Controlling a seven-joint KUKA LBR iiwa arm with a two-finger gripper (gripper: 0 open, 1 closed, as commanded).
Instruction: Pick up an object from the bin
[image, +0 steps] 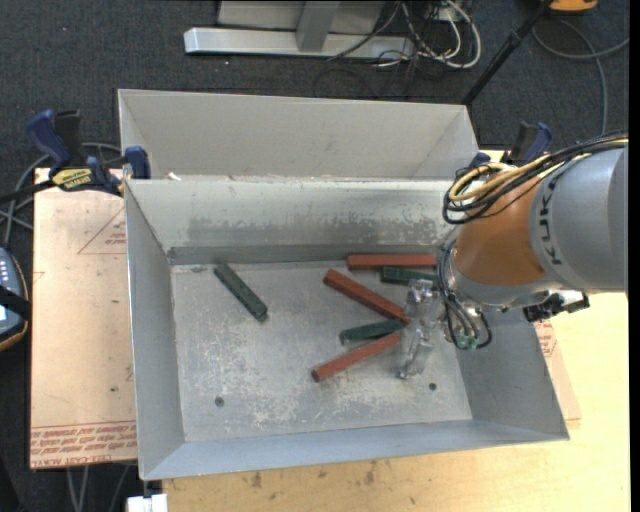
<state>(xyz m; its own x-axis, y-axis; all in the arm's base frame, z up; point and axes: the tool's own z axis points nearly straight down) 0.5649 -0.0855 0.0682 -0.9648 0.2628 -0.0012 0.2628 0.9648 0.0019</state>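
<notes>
The gripper (409, 366) is seen low over the floor of the grey metal bin (262, 385), at about 3 o'clock from the floor's middle. The orange wrist cover (495, 255) and its cables are seen toward 1 o'clock from the gripper. The gripper's tip is placed at the right end of a red-brown stick (355, 359), which lies flat on the floor and is slanted from 8 o'clock up to 2 o'clock. Whether the stick is touched cannot be told, and it cannot be told whether the gripper is spread apart or drawn together.

Just beside this stick, toward 12 o'clock, a dark green stick (368, 331) is laid. A second red-brown stick (362, 294) is found beyond that, slanted the other way. Against the back wall, at 12 o'clock from the gripper, a third red-brown stick (388, 262) is set, with another dark green stick (410, 273) just beside it. A lone dark green stick (240, 291) is seen at 10 o'clock on the floor, well apart from the rest.
</notes>
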